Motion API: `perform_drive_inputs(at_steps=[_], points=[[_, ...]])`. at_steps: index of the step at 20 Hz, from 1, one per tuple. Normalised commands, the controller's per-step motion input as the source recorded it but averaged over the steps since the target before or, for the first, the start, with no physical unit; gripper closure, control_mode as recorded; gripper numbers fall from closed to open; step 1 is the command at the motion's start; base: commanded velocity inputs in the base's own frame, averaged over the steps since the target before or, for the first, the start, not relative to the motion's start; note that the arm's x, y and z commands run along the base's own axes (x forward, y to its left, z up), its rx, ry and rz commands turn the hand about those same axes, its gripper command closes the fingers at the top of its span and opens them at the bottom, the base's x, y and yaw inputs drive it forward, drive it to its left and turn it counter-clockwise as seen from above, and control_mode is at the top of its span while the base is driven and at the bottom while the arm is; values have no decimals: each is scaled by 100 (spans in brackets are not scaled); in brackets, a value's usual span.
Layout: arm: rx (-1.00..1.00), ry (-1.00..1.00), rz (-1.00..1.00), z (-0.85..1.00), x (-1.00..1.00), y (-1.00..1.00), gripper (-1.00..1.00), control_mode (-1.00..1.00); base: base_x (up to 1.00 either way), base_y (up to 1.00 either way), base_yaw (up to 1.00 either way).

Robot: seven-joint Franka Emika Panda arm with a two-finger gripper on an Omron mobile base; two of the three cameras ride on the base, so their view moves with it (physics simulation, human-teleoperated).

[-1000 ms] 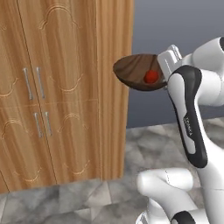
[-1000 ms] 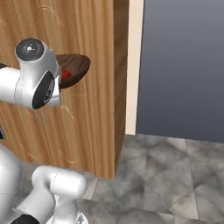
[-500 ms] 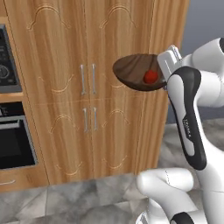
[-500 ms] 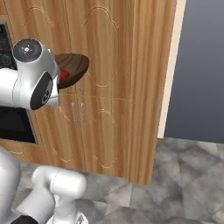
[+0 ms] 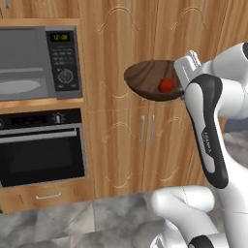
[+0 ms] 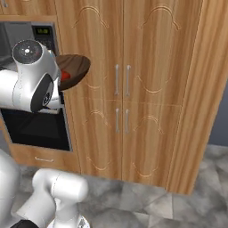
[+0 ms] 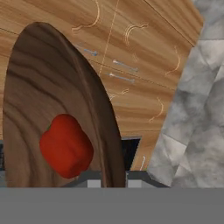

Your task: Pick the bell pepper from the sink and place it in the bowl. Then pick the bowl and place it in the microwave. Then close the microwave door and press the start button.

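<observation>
Gripper (image 5: 183, 88) clamped on rim of wide dark brown wooden bowl (image 5: 150, 80) | glossy red bell pepper (image 5: 166, 85) inside | open air to black-and-grey microwave (image 5: 38, 63) left | view swung; microwave newly visible

Red bell pepper (image 5: 166, 85) inside wooden bowl (image 5: 147, 77).

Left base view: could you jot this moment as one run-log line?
holding: wide dark brown wooden bowl | inside: small red bell pepper | gripper: shut on bowl rim | microwave: ahead, left
</observation>
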Motion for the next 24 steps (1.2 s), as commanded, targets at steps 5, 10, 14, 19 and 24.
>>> perform_drive_inputs(at_steps=[5, 10, 14, 19, 24], points=[[0, 0, 0, 0, 0, 0, 100, 100, 31, 100, 0], [0, 0, 0, 0, 0, 0, 100, 100, 34, 100, 0], [0, 0, 0, 0, 0, 0, 100, 100, 33, 94, 0], [0, 0, 0, 0, 0, 0, 100, 100, 57, 52, 7], [0, 0, 0, 0, 0, 0, 100, 100, 72, 51, 8]])
